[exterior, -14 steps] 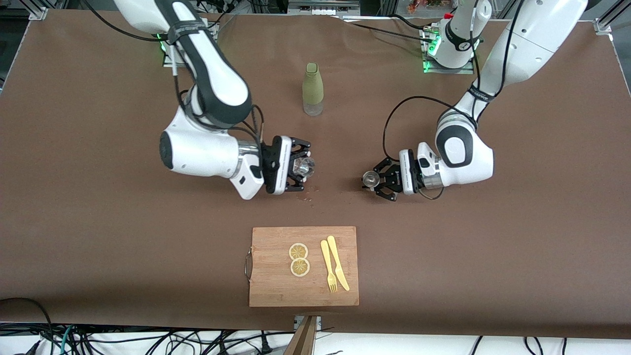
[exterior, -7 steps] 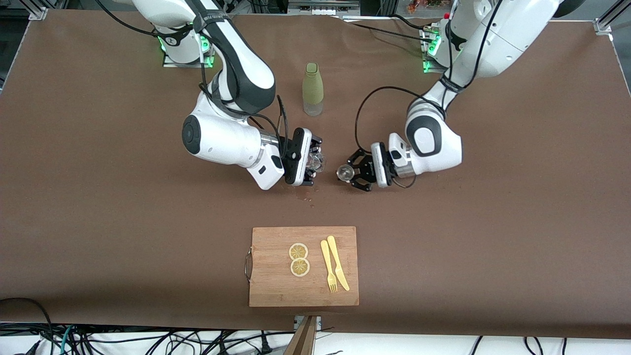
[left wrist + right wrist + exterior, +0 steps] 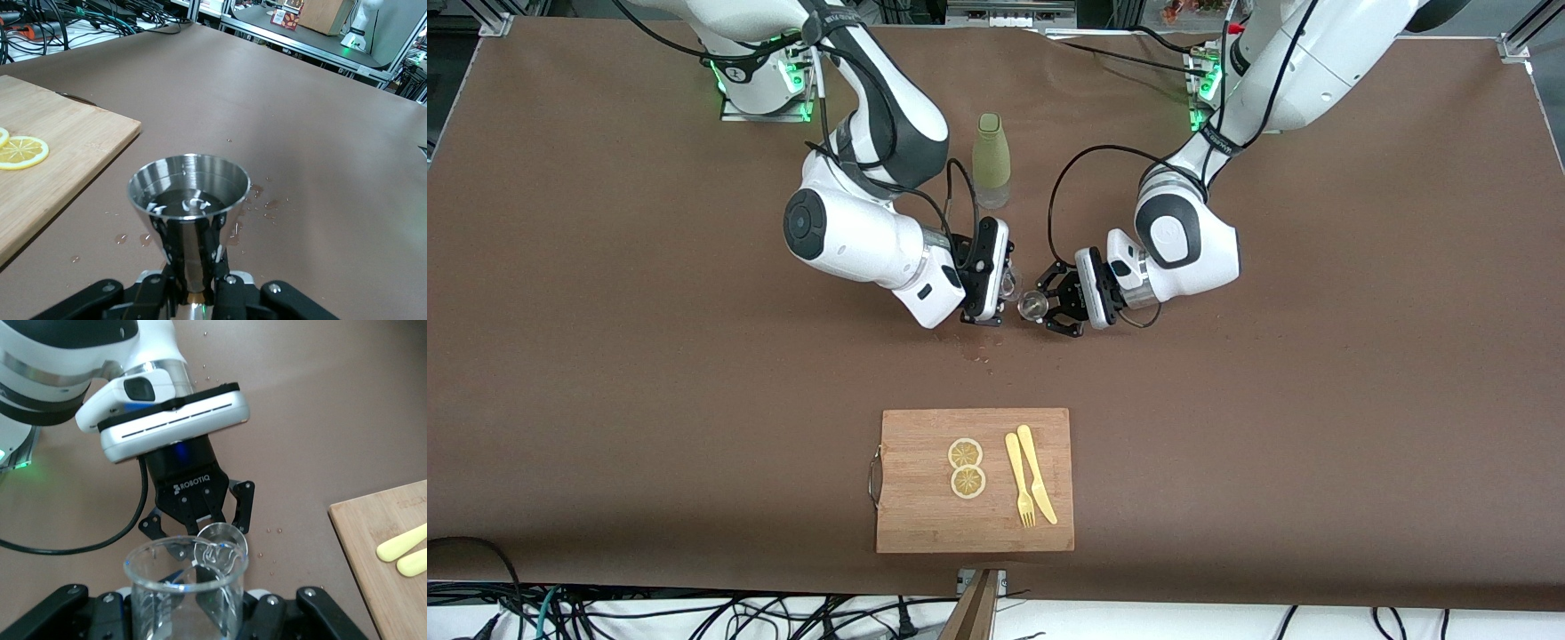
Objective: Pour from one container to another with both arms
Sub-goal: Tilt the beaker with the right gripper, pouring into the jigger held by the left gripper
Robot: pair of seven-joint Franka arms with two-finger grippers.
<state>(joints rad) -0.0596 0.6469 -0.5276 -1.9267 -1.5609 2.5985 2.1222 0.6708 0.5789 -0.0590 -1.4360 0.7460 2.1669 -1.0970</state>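
Note:
My left gripper [image 3: 1047, 308] is shut on a small steel measuring cup [image 3: 1034, 308] over the middle of the table. In the left wrist view the steel cup [image 3: 189, 200] stands upright between my fingers [image 3: 175, 257] with a little liquid in it. My right gripper [image 3: 996, 286] is shut on a clear glass [image 3: 1008, 284], held right beside the steel cup. The right wrist view shows the clear glass [image 3: 185, 587] close up, with the steel cup [image 3: 221, 544] and the left gripper [image 3: 200, 500] just past its rim.
A green bottle [image 3: 991, 160] stands farther from the front camera than both grippers. A wooden cutting board [image 3: 925, 524] with two lemon slices [image 3: 966, 468], a yellow fork [image 3: 1017, 480] and a yellow knife [image 3: 1037, 476] lies nearer. Small droplets [image 3: 978, 357] spot the brown table.
Both arms have swung toward each other over the table's middle. The glass and the steel cup, well apart a second ago, are now side by side.

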